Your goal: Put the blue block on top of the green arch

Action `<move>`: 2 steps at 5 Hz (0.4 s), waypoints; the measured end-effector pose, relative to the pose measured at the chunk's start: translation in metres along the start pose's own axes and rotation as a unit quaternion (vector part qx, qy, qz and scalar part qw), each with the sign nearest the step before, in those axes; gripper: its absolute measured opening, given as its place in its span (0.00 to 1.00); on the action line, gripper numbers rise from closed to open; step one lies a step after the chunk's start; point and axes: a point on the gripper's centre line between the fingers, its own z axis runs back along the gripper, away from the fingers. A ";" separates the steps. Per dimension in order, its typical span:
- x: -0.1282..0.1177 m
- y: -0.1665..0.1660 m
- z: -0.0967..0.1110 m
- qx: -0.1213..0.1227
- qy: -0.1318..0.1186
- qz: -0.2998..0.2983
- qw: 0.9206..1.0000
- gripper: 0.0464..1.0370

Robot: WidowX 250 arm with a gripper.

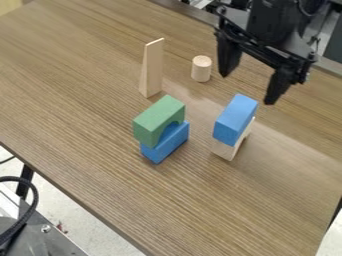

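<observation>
Blue block (234, 120), oblong and flat-faced, rests atop a pale wooden piece (224, 150); the pincer (253, 76) hangs open.

Arch (157, 116) on a lower block (161, 150), upper block (234, 120) on a support piece (225, 151) to their right, upright wedge (152, 70) behind the arch, cylinder (201, 70) right of the wedge, all on a table (107, 165)

The robot arm (274, 7) was black, with a bulky, angular housing (267, 27) above a broad crossbar (259, 50). Its black jaws were long and flat, tapering toward their lower ends. A thin dark cable (304, 11) curved beside the housing.
</observation>
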 end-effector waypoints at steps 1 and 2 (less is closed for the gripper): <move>0.001 0.001 -0.011 -0.008 0.015 0.003 1.000 0.96; 0.003 0.006 -0.028 -0.013 0.031 0.001 0.999 0.96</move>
